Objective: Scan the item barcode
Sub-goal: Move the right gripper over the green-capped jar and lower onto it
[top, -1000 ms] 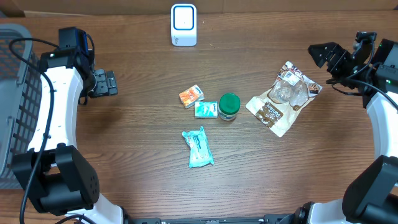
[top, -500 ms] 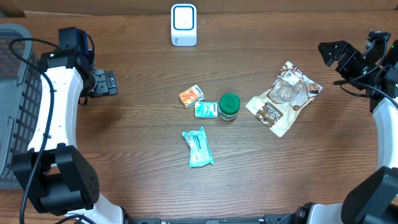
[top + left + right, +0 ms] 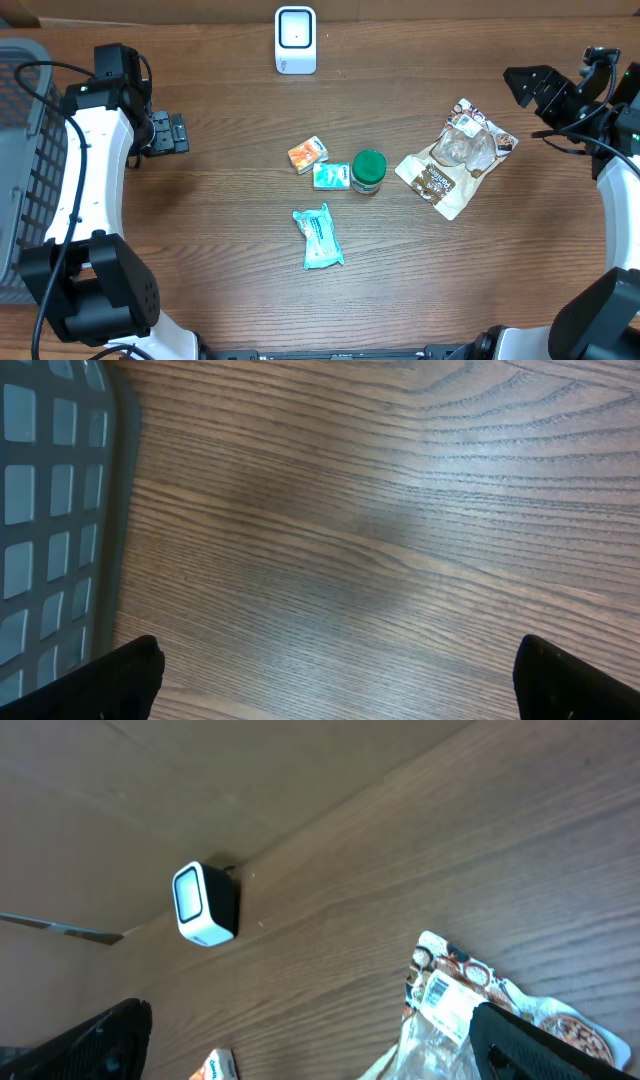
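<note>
From overhead, the snack bag (image 3: pixel 457 157) is seen lower right of the scanner (image 3: pixel 295 40), apart from the wide-spread right gripper (image 3: pixel 522 85). The left gripper (image 3: pixel 178 133) (left of the scanner) is equally spread. At the left wrist, only the table and a basket (image 3: pixel 50 510) are shown. At the right wrist, the bag is seen lower right of the scanner, beside one fingertip.

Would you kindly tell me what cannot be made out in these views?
Overhead: any barcode on the orange packet, teal packet, jar or pouch is too small to find.
Right wrist: the snack bag is cut off by the bottom edge; its white label is unreadable.
Left wrist: only table and basket; no items.
</note>
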